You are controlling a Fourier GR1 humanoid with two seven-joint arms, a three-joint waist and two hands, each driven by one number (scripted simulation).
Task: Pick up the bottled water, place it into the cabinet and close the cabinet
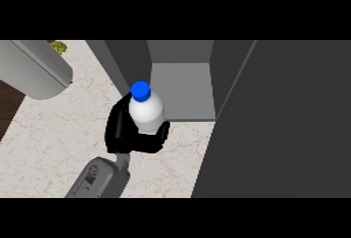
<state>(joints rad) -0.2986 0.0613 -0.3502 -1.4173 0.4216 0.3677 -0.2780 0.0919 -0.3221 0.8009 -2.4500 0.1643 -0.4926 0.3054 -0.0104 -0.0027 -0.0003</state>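
— Bottle (146, 111): where is it?
— Start at the left: a big grey cylinder (34, 69) lies at the upper edge, then comes pale marbled tabletop (61, 135). Next is the robot hand (130, 137), its black fingers curled round the bottle's lower half (white body and blue cap (140, 91) stick out above).
— And the cabinet (182, 90)?
— Just right of the bottle, open. The bottle is at its front left corner. Farthest right, the dark door (281, 125) stands open.
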